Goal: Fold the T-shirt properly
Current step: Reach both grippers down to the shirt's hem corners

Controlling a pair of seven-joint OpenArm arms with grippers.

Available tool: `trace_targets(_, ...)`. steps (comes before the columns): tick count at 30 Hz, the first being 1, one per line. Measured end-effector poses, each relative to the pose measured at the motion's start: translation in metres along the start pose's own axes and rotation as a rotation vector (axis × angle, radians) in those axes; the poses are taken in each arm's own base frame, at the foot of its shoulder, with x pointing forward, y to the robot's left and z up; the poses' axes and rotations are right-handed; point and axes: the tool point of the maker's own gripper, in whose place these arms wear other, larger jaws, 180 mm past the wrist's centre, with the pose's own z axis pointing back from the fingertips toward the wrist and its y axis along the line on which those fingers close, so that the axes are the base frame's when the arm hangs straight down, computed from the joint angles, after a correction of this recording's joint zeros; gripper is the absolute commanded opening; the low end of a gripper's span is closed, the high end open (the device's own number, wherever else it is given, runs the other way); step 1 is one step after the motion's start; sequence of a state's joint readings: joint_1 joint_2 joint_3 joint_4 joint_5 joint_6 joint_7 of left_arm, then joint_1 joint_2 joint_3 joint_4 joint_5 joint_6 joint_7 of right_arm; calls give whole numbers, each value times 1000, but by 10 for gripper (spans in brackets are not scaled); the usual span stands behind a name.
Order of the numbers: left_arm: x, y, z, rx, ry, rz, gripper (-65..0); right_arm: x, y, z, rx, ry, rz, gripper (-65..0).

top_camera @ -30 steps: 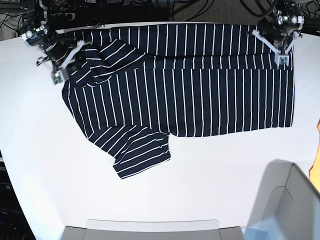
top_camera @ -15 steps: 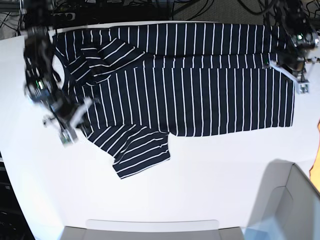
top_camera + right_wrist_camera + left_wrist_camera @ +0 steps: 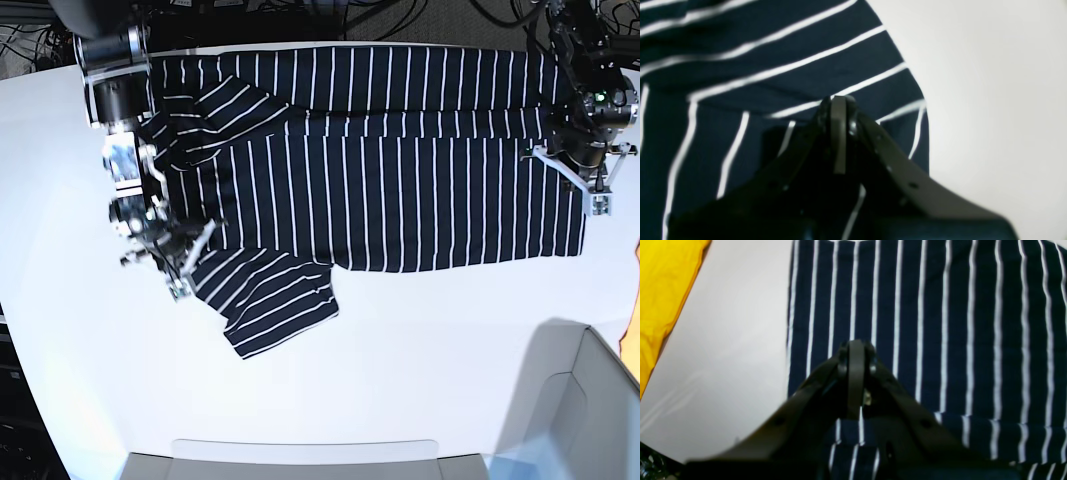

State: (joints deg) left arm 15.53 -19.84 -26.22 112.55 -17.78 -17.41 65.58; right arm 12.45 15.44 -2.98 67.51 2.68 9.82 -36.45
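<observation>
White table (image 3: 420,330), T-shirt (image 3: 400,190) spread flat.
Left gripper (image 3: 856,350) and right gripper (image 3: 838,106) both pinched closed, the left holding nothing, the right holding the shirt by the near shoulder.

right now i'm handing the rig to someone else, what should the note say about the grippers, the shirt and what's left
Left gripper: shut, empty by the look of it, over the hem end of the T-shirt, near its edge.
Right gripper: shut, over the near sleeve by the shoulder; shirt cloth pinched between the fingers.
The shirt lies spread on the white table, hem toward the left arm, collar toward the right arm.
Done: the far long side looks folded in, with the far sleeve lying on the body.
Left: near sleeve sticks out, near side not folded, then fold end to end.
</observation>
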Motion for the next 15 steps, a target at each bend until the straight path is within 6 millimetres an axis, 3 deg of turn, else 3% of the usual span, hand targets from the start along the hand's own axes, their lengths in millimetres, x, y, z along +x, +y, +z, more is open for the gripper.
trace_targets(3, -5, 2, 0, 12, 18, -5, -650, -28, 0, 21, -14, 47, 36, -650)
trace_targets(6, 4, -2, -2, 2, -7, 13, -650, -48, -5, 42, -35, 69, 35, -650)
trace_targets(9, 18, -11, -7, -20, -48, 57, -650, -53, -12, 52, -45, 88, 2, -650)
trace_targets(12, 17, -16, -11, -35, -40, 80, -650, -26, -28, 59, -79, 30, -10, -650)
trace_targets(15, 13, -19, -12, -35, -31, 92, -650, 23, -41, 63, -101, -83, -2, -536)
